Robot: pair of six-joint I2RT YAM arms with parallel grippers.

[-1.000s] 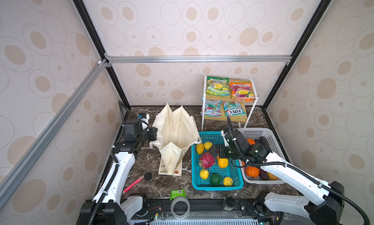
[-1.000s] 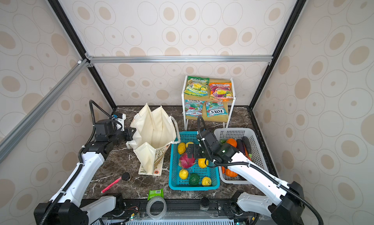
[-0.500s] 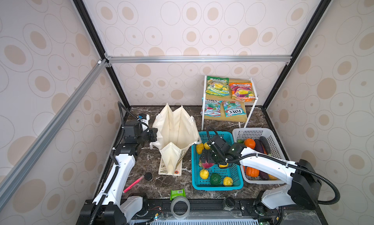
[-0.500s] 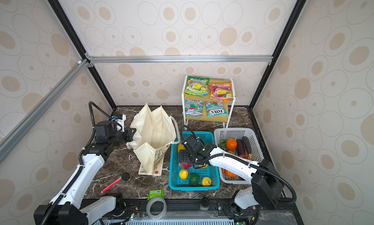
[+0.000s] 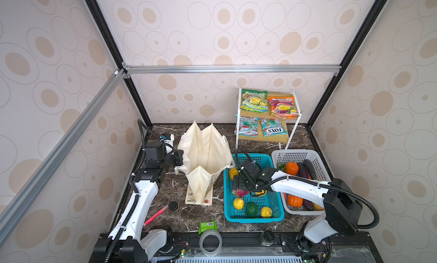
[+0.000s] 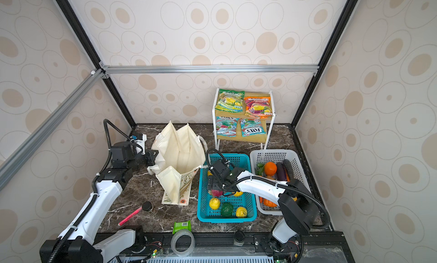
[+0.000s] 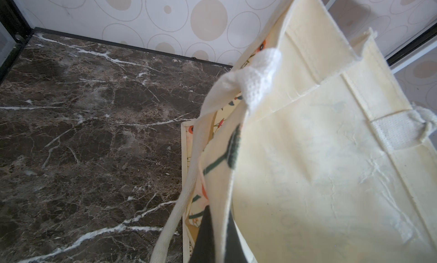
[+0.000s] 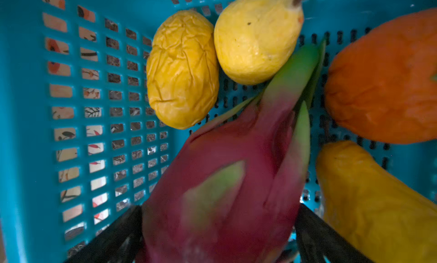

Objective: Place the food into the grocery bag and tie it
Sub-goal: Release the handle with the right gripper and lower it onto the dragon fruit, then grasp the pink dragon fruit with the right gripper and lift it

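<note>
Right gripper, in a top view: spread wide, low in blue basket over dragon fruit. Left gripper at rim of grocery bag; bag upright, mouth open, just beside basket.
Left wrist: fingers clenched on bag wall.
Right wrist: fingers flank fruit, not closed.

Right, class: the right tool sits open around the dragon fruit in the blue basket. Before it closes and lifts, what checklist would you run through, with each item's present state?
1. Right tool open: ok.
2. Dragon fruit between its jaws: ok, in the right wrist view.
3. Yellow fruit beside it clear of the jaws: cannot tell; it lies very close.
4. Left tool shut on the grocery bag rim: ok.
5. Bag mouth open upward: ok, in both top views.
</note>
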